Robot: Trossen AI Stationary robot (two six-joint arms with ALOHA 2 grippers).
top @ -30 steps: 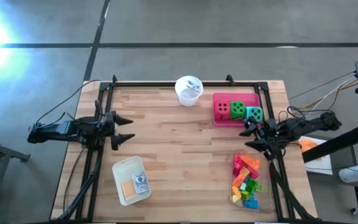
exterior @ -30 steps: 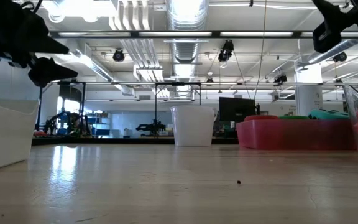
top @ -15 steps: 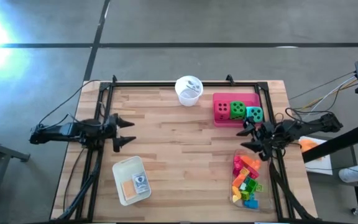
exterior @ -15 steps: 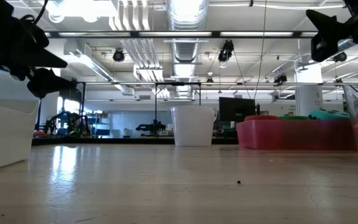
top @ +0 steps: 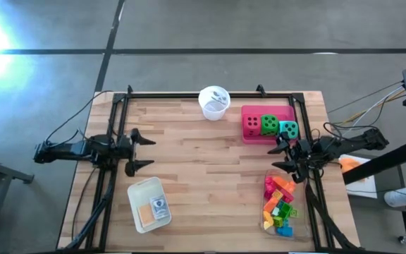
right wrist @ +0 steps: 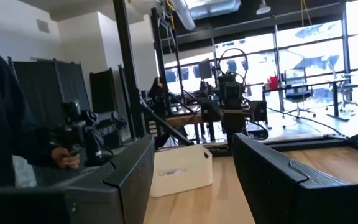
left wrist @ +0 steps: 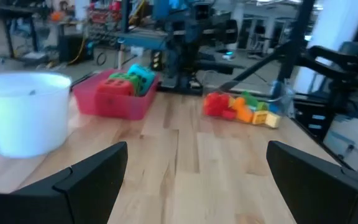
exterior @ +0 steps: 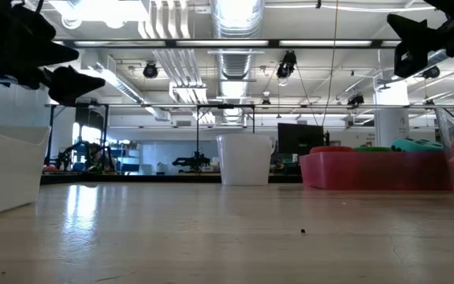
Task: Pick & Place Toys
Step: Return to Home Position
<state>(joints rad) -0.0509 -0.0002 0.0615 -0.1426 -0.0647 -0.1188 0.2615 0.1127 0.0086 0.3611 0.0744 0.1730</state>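
Above the table [top: 203, 162], seen straight down: just beside the right gripper [top: 282, 155], on one flank, a clear tray [top: 266, 224] heaped with bricks [top: 279, 201] in red, orange, yellow, green and blue. On the other flank, just as close, a pink tray [top: 258, 138] with red die [top: 251, 123], green die [top: 268, 123] and teal die [top: 288, 129] in a row, teal nearest those jaws. Near the left gripper [top: 139, 151], off to one side, a white tray [top: 141, 190] with two cards [top: 159, 205] lying flat, one orange, one pale with a dark print. Well ahead of the left jaws, towards the other side, a white cup [top: 214, 102]. Both arms stretched level from opposite table edges, grippers turned towards each other and well apart across bare wood. Left jaws spread wide, right jaws part open, both clamped on nothing.

At table height: white tray wall below the left gripper [exterior: 89, 67], cup [exterior: 244, 159] far across, then the pink tray [exterior: 369, 172] with red, green and teal die tops above its rim. Clear tray edge below the right gripper [exterior: 400, 39]. Both grippers raised clear of the wood.

Past the left fingers [left wrist: 86, 180], parted with only table between them: cup close on one side, pink tray with all three dotted dice beyond it, the bright brick heap [left wrist: 241, 107] farther ahead.

Between the parted right fingers [right wrist: 278, 174]: white tray [right wrist: 179, 169] far ahead, cards hidden by its wall. Off beyond the table, a person [right wrist: 5, 118] in dark clothing.
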